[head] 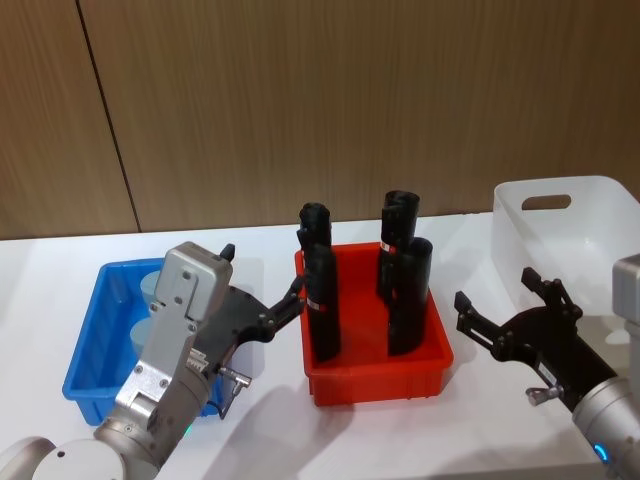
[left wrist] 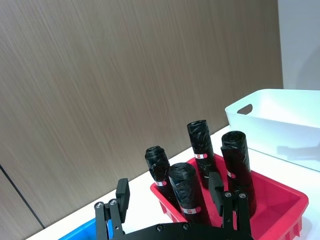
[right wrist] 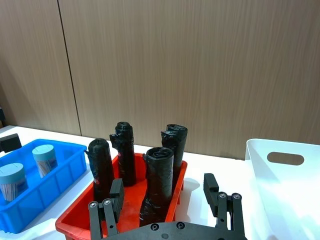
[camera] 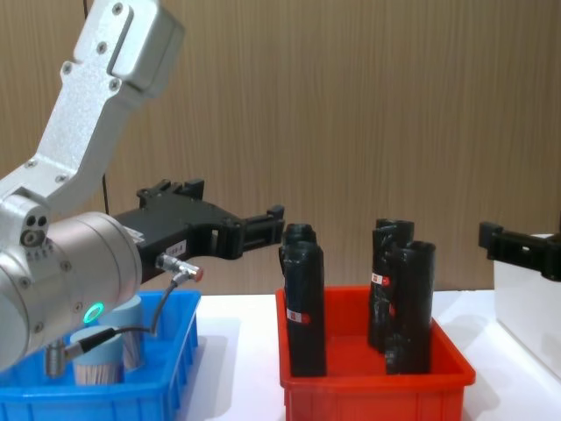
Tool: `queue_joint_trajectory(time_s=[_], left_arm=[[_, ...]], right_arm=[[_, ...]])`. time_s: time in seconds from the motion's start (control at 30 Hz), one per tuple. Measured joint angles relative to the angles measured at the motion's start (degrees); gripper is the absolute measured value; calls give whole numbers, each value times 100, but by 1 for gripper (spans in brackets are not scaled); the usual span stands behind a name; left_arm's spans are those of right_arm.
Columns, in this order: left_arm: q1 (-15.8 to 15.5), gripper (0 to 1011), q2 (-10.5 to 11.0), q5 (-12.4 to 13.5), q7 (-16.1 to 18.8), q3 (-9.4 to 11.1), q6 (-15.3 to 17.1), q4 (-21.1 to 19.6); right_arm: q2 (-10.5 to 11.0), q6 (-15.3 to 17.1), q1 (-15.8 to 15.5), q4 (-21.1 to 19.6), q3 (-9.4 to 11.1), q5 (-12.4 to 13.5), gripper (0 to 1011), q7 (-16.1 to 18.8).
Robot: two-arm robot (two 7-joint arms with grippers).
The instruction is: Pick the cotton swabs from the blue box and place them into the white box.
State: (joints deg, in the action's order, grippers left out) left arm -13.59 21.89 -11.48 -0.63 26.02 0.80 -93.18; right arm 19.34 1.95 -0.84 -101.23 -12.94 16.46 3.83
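The blue box [head: 88, 345] sits at the table's left, with two cotton swabs tubs [head: 150, 288] [head: 138, 335] partly hidden behind my left arm. The right wrist view shows both tubs [right wrist: 44, 159] [right wrist: 12, 181] upright in the blue box [right wrist: 60, 182]. My left gripper [head: 262, 275] hovers above the blue box's right side, open and empty, fingers pointing toward the red bin. The white box [head: 590, 235] stands at the far right. In front of it, my right gripper [head: 495, 292] is held above the table, open and empty.
A red bin [head: 375, 378] stands between the two boxes, holding several tall black wrapped rolls [head: 322, 300]. A wooden wall runs behind the white table [head: 260, 420]. Bare table lies in front of the bins.
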Motion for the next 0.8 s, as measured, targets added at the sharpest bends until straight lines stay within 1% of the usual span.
queue_joint_trajectory(time_s=[0.57, 0.8], left_arm=[[-1, 999, -2, 0, -2, -2, 0, 1], [-31, 1000, 3, -23, -29, -50, -16, 58]], right_arm=[[0, 0, 0, 0, 0, 0, 1001, 0], [0, 0, 0, 0, 0, 0, 1001, 0]])
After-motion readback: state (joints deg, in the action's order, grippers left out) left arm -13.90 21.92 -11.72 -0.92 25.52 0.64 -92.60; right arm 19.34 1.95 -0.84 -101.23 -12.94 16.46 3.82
